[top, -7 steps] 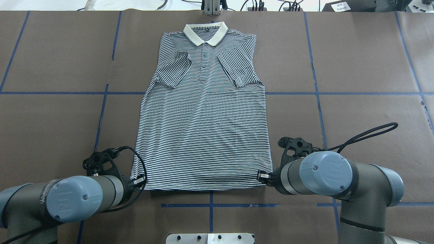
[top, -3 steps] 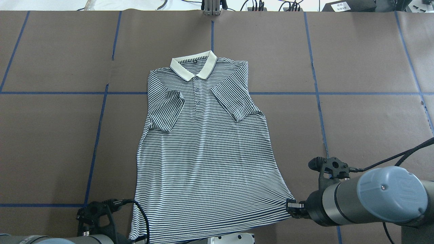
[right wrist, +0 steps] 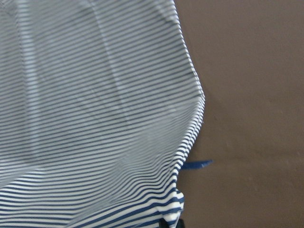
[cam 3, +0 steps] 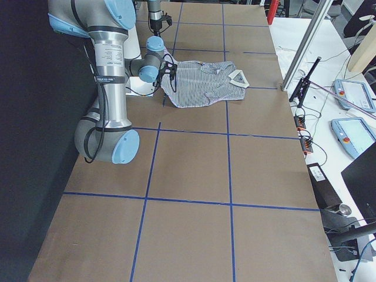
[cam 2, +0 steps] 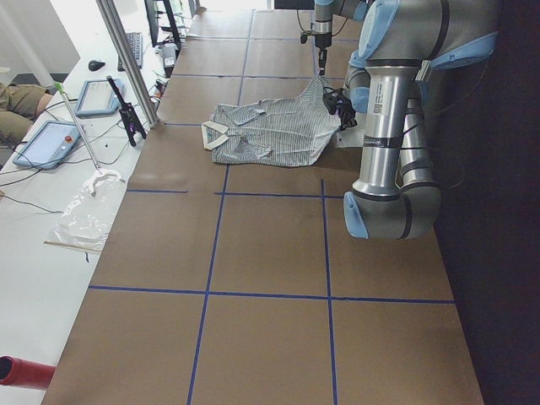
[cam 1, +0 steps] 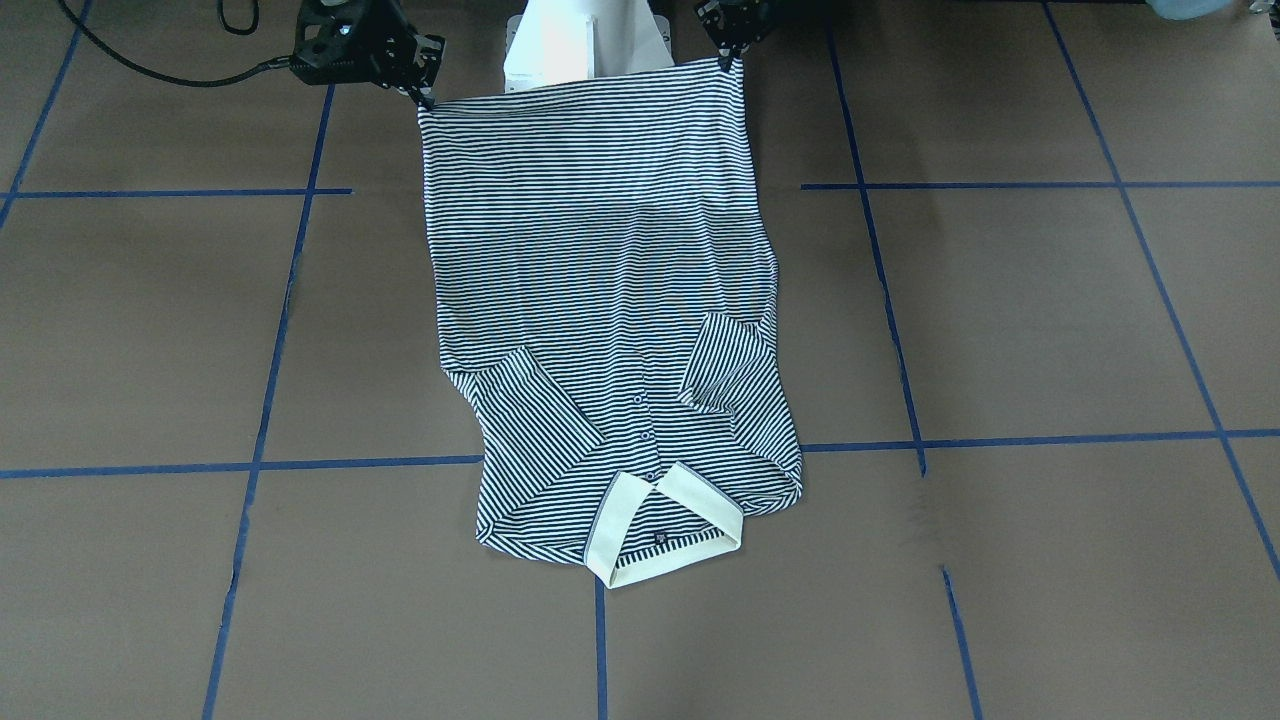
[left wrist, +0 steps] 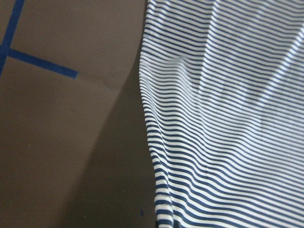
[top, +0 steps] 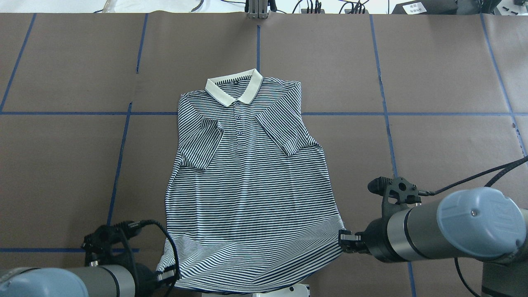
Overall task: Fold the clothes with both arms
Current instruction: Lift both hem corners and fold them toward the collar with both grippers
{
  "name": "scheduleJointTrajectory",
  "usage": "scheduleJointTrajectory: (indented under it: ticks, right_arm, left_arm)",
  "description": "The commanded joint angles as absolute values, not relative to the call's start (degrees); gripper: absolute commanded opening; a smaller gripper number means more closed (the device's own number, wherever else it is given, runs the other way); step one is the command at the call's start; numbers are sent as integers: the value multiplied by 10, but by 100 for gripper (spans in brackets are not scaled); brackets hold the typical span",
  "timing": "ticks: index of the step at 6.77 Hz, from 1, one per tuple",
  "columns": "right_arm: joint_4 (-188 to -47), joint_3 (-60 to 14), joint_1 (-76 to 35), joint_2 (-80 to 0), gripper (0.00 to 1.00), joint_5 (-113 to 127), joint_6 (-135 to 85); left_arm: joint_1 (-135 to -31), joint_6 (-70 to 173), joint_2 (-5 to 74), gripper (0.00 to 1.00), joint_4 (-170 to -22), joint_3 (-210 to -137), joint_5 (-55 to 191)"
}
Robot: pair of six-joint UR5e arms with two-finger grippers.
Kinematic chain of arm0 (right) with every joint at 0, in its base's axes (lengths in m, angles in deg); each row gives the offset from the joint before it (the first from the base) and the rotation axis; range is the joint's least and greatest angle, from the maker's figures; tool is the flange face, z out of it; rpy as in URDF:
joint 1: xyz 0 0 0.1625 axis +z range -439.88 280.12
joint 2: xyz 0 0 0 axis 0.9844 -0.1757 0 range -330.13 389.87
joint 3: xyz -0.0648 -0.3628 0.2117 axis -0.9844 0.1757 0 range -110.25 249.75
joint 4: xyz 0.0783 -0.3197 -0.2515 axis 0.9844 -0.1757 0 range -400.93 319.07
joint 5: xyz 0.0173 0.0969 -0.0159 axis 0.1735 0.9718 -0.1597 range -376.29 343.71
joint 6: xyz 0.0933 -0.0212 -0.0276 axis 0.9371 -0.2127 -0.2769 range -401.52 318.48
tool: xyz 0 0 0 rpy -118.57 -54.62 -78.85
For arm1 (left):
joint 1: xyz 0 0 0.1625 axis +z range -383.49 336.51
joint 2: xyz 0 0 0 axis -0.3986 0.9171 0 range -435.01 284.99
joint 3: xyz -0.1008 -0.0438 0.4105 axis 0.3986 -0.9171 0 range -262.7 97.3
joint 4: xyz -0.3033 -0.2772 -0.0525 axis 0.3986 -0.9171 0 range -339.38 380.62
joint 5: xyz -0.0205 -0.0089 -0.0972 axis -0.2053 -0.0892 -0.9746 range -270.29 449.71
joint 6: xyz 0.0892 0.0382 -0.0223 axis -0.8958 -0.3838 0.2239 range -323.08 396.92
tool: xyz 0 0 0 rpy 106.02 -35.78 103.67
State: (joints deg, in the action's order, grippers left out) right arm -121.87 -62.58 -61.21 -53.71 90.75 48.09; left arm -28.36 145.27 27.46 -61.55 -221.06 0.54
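Close to the robot, the left gripper [top: 166, 275] pinches one bottom corner of the shirt [top: 247, 185]. The right gripper [top: 343, 241] pinches the other corner. Both are closed tight on the cloth. The bottom edge is lifted off the table [top: 433, 74] and pulled straight between them. Farther out, the rest of the shirt lies flat, front up, with both sleeves [top: 202, 142] folded in. The collar [top: 233, 88] is farthest away.
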Motion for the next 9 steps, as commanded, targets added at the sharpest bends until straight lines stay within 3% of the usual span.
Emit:
scheduleJointTrajectory:
  ticks: [1,4,7,9]
  right_arm:
    - [-1218,-558,-487,-453,0,910,398]
    - [-1212,-375,-370,-298,0,920,366]
    - [-1072,-162,-352,-223,0,918,367]
    - [-1071,-124,-346,-212,0,918,368]
  left_arm:
    - [-413,1389,312,0,-612,-2189,-22]
    - [-551,1306,376,0,-618,-2062,-59]
    - [-616,1280,440,0,-696,-1916,-58]
    - [-651,1269,445,0,-849,-1771,-57]
